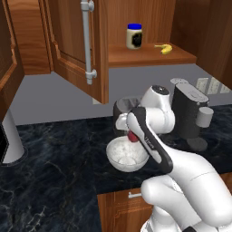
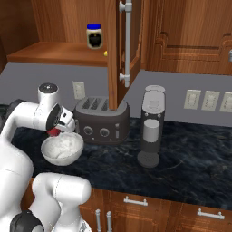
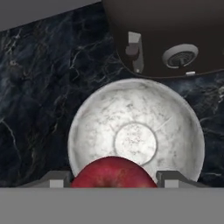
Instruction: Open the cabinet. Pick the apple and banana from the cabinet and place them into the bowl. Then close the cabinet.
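Note:
The cabinet (image 1: 74,50) (image 2: 115,54) stands open, its doors swung out. On its shelf lies the yellow banana (image 1: 164,48), seen as a sliver (image 2: 105,53) past the door edge in the right base view. My gripper (image 1: 131,136) (image 2: 55,132) (image 3: 113,179) is shut on the dark-red apple (image 1: 131,136) (image 2: 54,132) (image 3: 113,173), held just above the marbled bowl (image 1: 124,156) (image 2: 63,148) (image 3: 135,131), over the bowl's edge nearest the hand. The bowl sits on the dark counter in front of the toaster.
A white jar with a blue lid (image 1: 134,36) (image 2: 94,36) stands on the cabinet shelf. The dark toaster (image 2: 100,118) (image 3: 170,39) is right behind the bowl, and a coffee machine (image 1: 192,115) (image 2: 151,127) stands to its right. The open door hangs above the toaster.

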### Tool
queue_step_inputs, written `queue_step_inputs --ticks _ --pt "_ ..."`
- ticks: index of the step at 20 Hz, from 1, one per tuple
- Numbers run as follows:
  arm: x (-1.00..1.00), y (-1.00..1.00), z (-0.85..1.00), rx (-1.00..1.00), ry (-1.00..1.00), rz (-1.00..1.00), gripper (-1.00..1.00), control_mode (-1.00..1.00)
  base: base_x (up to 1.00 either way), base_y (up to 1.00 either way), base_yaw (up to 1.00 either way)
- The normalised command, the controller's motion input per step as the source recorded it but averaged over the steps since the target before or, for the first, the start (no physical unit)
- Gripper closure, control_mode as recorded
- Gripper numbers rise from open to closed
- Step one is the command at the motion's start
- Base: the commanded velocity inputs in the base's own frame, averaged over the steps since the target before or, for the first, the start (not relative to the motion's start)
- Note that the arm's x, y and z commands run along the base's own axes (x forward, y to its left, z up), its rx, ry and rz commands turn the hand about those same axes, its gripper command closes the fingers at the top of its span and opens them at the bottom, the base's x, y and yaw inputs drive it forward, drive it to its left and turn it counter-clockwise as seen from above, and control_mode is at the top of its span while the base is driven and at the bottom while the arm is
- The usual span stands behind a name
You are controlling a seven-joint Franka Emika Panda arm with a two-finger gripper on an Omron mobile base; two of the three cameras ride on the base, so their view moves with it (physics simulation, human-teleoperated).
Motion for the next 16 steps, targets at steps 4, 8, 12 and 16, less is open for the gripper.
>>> queue_step_inputs --ticks 4,8,12,16 --pt "0.33 0.04 -0.43 -0.02 -0.03 0.03 1.0 -1.0 0.0 0.0 0.0" --pt "0.33 0.0 -0.46 -0.04 0.0 0.04 1.0 -1.0 0.0 0.0 0.0" --pt "0.22 0.0 -0.45 -0.04 0.0 0.0 1.0 -1.0 0.0 0.0 0.0" --pt "0.26 0.0 -0.36 -0.02 0.0 0.0 1.0 -1.0 0.0 0.0 0.0"
